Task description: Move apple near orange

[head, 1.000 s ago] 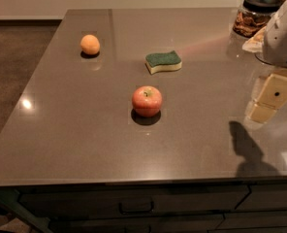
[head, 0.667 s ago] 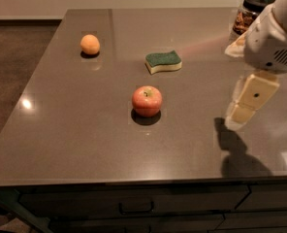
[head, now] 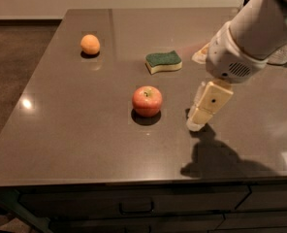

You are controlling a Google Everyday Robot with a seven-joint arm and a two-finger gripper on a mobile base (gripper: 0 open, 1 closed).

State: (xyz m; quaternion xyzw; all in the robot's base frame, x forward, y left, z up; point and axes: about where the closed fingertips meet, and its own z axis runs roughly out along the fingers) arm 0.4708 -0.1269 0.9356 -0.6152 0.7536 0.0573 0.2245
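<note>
My gripper [head: 196,123] has come closer, now at 3 o'clock of the apple [head: 147,101]; it is open and empty. Stem points up.

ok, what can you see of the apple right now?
The round red apple with yellowish-pink patches sits upright on the dark grey tabletop. It has a short stem in a dimpled top and smooth, slightly glossy skin, and looks whole. Only the tabletop touches it. The cream pincer hangs to its right in the camera view, apart from it. The small pale-orange fruit lies far back on the left.
</note>
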